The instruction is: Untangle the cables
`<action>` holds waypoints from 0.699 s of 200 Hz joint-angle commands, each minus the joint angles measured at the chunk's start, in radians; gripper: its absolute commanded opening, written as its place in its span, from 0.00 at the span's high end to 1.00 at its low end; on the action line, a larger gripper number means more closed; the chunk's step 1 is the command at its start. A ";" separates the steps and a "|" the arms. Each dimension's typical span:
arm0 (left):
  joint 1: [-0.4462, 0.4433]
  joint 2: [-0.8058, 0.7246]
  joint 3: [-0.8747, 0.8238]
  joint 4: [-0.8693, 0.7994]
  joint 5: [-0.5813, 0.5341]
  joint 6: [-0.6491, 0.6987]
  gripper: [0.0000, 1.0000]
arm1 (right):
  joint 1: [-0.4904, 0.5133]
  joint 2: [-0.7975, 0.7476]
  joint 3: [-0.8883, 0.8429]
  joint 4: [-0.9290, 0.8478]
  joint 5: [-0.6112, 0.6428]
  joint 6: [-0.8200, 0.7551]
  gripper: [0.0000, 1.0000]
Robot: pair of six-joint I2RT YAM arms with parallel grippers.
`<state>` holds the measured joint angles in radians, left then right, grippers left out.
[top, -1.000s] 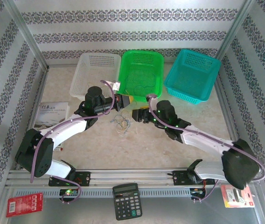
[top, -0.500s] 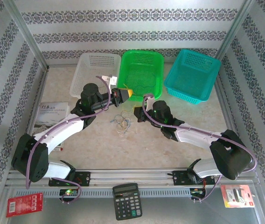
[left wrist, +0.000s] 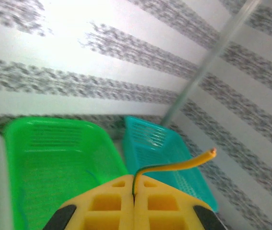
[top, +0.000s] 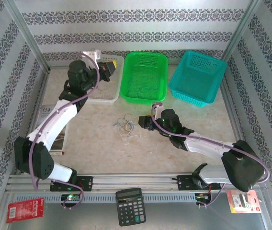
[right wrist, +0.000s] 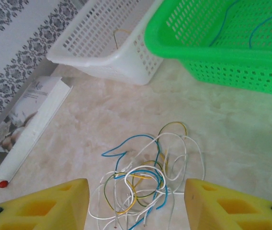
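The cables (right wrist: 145,177) lie as a loose tangle of thin white, blue and yellow-green strands on the table, and in the top view the cables (top: 125,127) sit at mid-table. My right gripper (right wrist: 136,213) hovers open just over the near side of the tangle, one yellow finger on each side; in the top view my right gripper (top: 144,122) is just right of it. My left gripper (top: 111,66) is raised over the white basket (top: 94,98), shut on one yellow-green cable (left wrist: 174,166) that curls out from between its fingertips (left wrist: 121,201).
A green basket (top: 143,98) and a teal basket (top: 196,98) stand at the back; thin blue strands (right wrist: 265,19) lie in the green one and a yellowish strand (right wrist: 121,31) in the white one. A booklet (top: 50,120) lies left, a calculator (top: 129,206) at the front.
My left arm has lifted from beside the tangle and swung back and left over the white basket, carrying the yellow-green cable. The right gripper has shifted slightly and now stands open over the tangle.
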<state>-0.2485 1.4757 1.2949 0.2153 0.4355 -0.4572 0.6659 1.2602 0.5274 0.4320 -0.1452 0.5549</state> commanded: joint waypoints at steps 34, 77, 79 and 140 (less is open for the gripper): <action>0.097 0.278 0.225 -0.198 -0.126 0.150 0.93 | 0.009 -0.139 -0.035 -0.083 0.033 0.025 0.44; 0.114 0.489 0.424 -0.324 -0.234 0.253 0.76 | 0.011 -0.222 -0.042 -0.155 0.042 0.029 0.44; 0.115 0.498 0.434 -0.332 -0.236 0.256 0.74 | 0.012 -0.226 -0.043 -0.157 0.044 0.029 0.44; 0.127 0.635 0.637 -0.504 -0.232 0.275 0.13 | 0.009 -0.249 -0.038 -0.199 0.046 0.017 0.43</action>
<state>-0.1352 2.1178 1.8858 -0.1963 0.2062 -0.2123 0.6659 1.0256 0.4988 0.2527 -0.1196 0.5762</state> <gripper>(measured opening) 0.834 0.566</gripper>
